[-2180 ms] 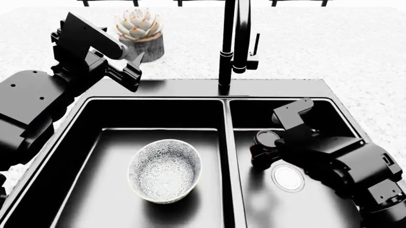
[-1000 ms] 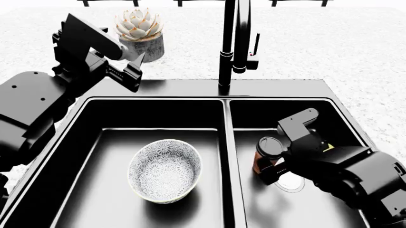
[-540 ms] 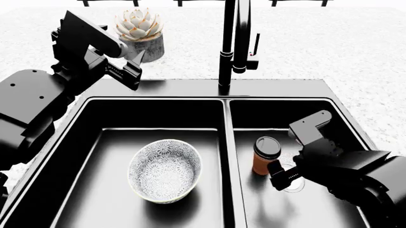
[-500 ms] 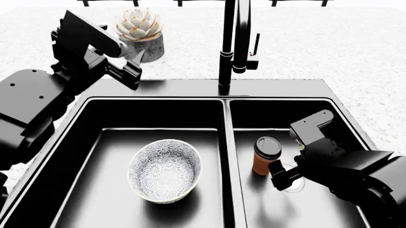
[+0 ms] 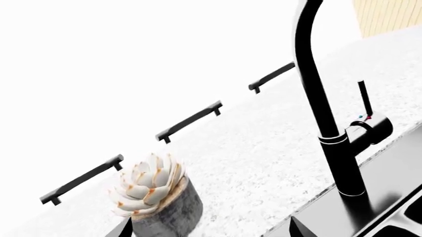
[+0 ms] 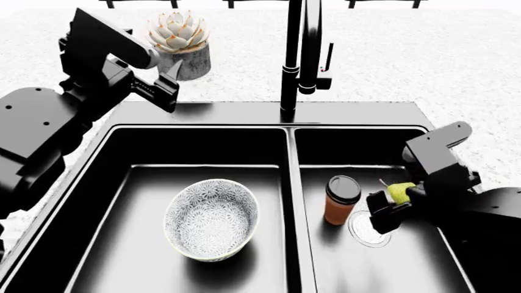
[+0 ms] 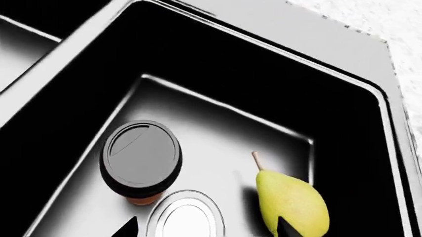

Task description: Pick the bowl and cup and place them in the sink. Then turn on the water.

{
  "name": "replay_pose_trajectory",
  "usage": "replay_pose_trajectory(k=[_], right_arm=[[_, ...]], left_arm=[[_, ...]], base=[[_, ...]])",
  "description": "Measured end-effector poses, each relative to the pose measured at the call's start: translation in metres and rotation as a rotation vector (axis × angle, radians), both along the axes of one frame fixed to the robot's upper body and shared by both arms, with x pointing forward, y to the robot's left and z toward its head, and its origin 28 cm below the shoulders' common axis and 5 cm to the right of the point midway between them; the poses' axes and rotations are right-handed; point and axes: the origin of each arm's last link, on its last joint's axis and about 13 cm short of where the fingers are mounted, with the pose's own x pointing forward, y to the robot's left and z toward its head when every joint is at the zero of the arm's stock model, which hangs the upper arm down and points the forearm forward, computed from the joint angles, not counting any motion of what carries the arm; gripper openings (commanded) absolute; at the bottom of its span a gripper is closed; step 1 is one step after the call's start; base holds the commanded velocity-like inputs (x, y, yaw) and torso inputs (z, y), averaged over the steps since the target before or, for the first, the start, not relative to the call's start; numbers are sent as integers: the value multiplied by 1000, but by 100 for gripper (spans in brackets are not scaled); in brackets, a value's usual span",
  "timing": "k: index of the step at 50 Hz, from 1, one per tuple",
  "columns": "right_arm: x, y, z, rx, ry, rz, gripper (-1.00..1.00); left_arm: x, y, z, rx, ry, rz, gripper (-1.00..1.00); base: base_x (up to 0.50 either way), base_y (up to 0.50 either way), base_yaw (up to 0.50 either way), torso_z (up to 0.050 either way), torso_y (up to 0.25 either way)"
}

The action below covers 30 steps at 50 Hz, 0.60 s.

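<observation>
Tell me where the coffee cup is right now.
The cup stands upright in the sink's right basin, beside the round drain, near the centre divider.

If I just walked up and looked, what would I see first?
Probably the patterned bowl, sitting alone in the left half of the big black sink. Next, the orange cup with its black lid, upright in the right half beside the round drain, and a yellow-green pear near it. Behind the sink stand a tall black faucet and a pale potted succulent.
</observation>
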Motion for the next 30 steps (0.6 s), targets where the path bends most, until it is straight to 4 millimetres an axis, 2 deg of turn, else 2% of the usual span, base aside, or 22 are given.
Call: replay_pose_trajectory(k=[12,21,30], right_arm=[[3,-1,31,14,-135,-33,100],[14,2,50,31,-234,-58,100],[31,8,60,55,-314,-82,100]], left_arm=[[-3,1,0,-57,32,40,100],[-3,1,1,-106,47,85,100],[-2,-3,4,-151,51,112,100]], base=[[0,0,0,0,0],[0,0,0,0,0],[0,0,0,0,0]])
